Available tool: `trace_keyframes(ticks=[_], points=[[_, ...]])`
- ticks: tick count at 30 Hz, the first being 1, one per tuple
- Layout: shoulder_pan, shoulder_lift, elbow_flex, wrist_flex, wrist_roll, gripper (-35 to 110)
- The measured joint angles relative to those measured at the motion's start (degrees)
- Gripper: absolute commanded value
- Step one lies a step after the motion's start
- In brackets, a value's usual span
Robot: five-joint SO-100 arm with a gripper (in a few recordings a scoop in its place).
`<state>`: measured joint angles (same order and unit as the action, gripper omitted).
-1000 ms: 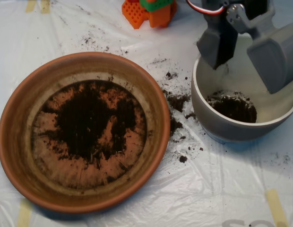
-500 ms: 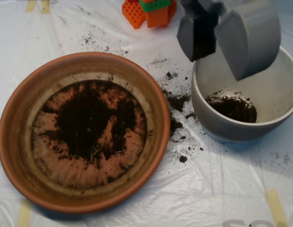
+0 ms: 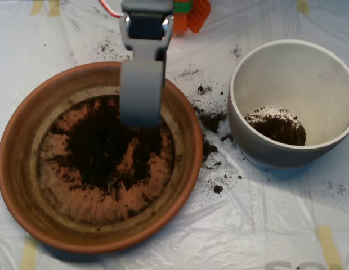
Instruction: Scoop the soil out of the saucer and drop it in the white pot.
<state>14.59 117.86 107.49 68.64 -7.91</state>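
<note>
Overhead view, read from the near edge outward. At 7 o'clock I see the saucer (image 3: pixel 17 169), a wide terracotta dish on the plastic-covered counter (image 3: pixel 259 225). The soil (image 3: pixel 101 149) lies as a dark patch across the middle of its floor, with bare orange showing around the patch. At 3 o'clock stands the white pot (image 3: pixel 237 121), just beside the saucer but apart from it; a small heap of soil rests in its bottom toward the near wall. Loose crumbs (image 3: pixel 211 121) are scattered on the counter between the two vessels. At 12 o'clock the gripper (image 3: pixel 142 115) hangs over the far part of the saucer, its lower edge above the far margin of the soil patch. I cannot tell whether its shells are parted or closed. Beyond it, at the far edge, sits an orange block (image 3: pixel 194 14).
</note>
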Motion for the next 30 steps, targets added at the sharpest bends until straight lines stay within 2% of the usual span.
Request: trace_keyframes(ticks=[6,14,30], points=[[5.9,-6.6,8.1,-5.8,-2.5,46],[10.1,-19.6,10.3,-12.3,-4.7,47],[12.1,-39.6,-4.6,-9.6,-3.9,49]])
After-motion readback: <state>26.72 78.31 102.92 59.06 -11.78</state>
